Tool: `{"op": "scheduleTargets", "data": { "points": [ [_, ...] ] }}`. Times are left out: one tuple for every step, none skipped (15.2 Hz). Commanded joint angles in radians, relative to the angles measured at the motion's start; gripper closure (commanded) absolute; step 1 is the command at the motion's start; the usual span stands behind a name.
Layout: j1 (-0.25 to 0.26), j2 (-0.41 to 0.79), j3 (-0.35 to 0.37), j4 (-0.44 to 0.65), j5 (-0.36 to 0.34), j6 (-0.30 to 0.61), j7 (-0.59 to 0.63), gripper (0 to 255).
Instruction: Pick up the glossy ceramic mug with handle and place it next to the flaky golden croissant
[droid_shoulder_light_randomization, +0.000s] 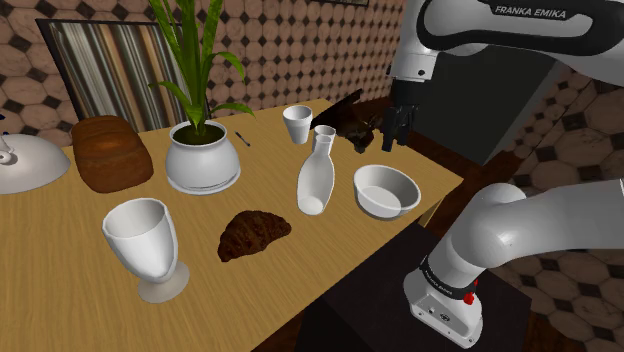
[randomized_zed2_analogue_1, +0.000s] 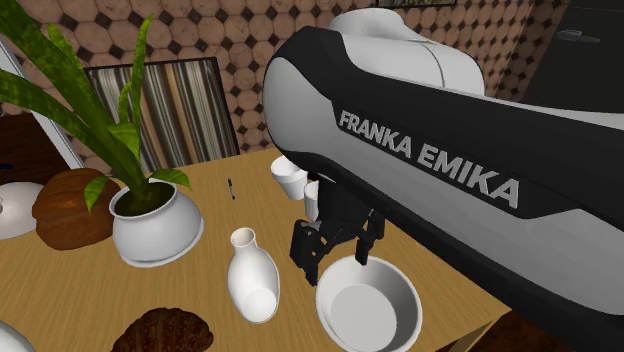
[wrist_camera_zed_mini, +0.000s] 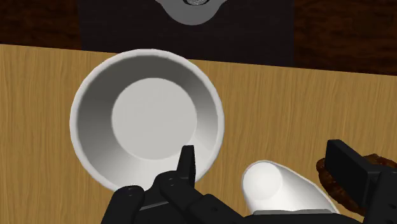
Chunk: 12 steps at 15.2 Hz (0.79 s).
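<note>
While the jaws hang wide open and empty over the bowl (droid_shoulder_light_randomization: 386, 190), the white mug (droid_shoulder_light_randomization: 297, 122) stands upright near the table's (droid_shoulder_light_randomization: 300, 260) far edge. That is left of them in the shoulder view, beyond the vase (droid_shoulder_light_randomization: 318, 172). The croissant (droid_shoulder_light_randomization: 252, 233) lies nearer, further left.

"FRANKA EMIKA" in white capitals on a dark band of the arm (droid_shoulder_light_randomization: 520, 30), at about one o'clock in the shoulder view. Same two words again in the second exterior view, much larger, white on the arm's dark shell, slanting from the centre toward four o'clock. Tiny pale marks around the arm's base ring (droid_shoulder_light_randomization: 445, 290), at five o'clock in the shoulder view, too small to read.
</note>
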Motion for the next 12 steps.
{"op": "scheduleTargets", "data": {
  "points": [
    [0.0, 0.0, 0.0, 0.0, 0.0, 0.0, 0.0, 0],
    [-0.001, 0.03, -0.001, 0.002, -0.007, 0.033, -0.007, 0],
    [-0.001, 0.06, -0.003, 0.006, -0.014, 0.066, -0.013, 0],
    [-0.002, 0.092, -0.005, 0.011, -0.021, 0.099, -0.019, 0],
    [-0.003, 0.124, -0.006, 0.017, -0.027, 0.13, -0.025, 0],
    [-0.003, 0.156, -0.008, 0.024, -0.033, 0.161, -0.031, 0],
    [-0.004, 0.189, -0.009, 0.033, -0.039, 0.191, -0.036, 0],
    [-0.005, 0.222, -0.011, 0.043, -0.044, 0.221, -0.041, 0],
    [-0.006, 0.256, -0.013, 0.055, -0.05, 0.249, -0.046, 0],
    [-0.006, 0.29, -0.015, 0.067, -0.055, 0.277, -0.05, 0],
    [-0.007, 0.324, -0.016, 0.081, -0.06, 0.304, -0.054, 0],
    [-0.008, 0.359, -0.018, 0.097, -0.065, 0.329, -0.058, 0]
  ]
}}
